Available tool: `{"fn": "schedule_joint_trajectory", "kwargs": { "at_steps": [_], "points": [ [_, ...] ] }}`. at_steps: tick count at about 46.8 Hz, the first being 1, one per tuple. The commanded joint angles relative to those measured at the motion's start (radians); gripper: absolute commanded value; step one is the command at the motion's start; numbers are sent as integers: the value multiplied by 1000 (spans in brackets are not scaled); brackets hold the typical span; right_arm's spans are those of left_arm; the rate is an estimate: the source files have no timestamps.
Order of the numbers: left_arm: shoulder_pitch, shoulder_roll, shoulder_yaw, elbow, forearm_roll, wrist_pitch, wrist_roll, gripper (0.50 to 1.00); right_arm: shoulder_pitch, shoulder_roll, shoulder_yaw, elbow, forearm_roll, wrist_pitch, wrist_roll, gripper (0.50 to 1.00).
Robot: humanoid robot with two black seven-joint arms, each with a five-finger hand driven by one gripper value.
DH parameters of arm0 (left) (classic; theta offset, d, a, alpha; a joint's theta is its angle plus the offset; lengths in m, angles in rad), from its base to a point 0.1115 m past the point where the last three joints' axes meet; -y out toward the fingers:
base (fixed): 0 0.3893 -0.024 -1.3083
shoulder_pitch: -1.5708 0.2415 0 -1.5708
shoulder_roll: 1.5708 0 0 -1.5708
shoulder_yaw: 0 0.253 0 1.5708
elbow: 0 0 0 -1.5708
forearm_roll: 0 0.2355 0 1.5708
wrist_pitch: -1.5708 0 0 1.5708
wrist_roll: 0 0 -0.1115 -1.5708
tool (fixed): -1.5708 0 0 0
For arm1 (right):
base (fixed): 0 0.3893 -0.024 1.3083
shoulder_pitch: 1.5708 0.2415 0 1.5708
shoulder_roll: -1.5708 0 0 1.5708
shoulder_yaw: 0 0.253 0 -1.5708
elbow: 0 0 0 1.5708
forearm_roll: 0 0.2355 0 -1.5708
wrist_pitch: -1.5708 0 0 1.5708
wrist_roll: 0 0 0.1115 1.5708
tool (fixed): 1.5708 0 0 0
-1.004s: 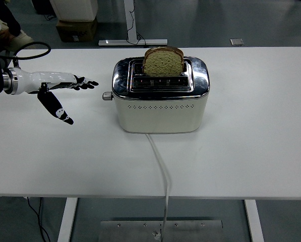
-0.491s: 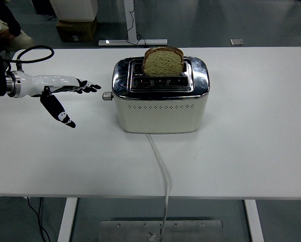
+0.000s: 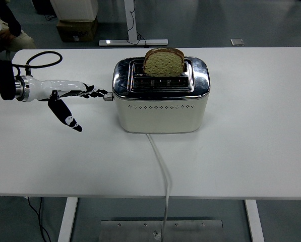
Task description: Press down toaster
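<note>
While the left hand [image 3: 72, 98] reaches flat toward the lever [image 3: 107, 96], the toaster [image 3: 161, 94] sits mid-table with bread [image 3: 163, 61] raised.

Nearest, a white cord [image 3: 162, 171] runs from the toaster's front over the table [image 3: 251, 151] edge. Coming in from the left edge, the hand holds nothing: fingers stretched out and loosely spread, fingertips [image 3: 101, 93] at or just short of the small lever on the toaster's left side, thumb hanging down toward the tabletop. Farther back, the slice stands upright in the rear slot.
</note>
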Motion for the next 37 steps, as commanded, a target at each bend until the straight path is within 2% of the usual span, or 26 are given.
{"fn": "schedule_joint_trajectory", "kwargs": {
  "at_steps": [1, 37],
  "points": [
    [8, -1, 0, 0, 0, 2, 0, 1000, 0, 0, -1, 0, 0, 0, 0, 998],
    [48, -40, 0, 28, 0, 11, 0, 1000, -2, 0, 1, -1, 0, 0, 0, 998]
  ]
}}
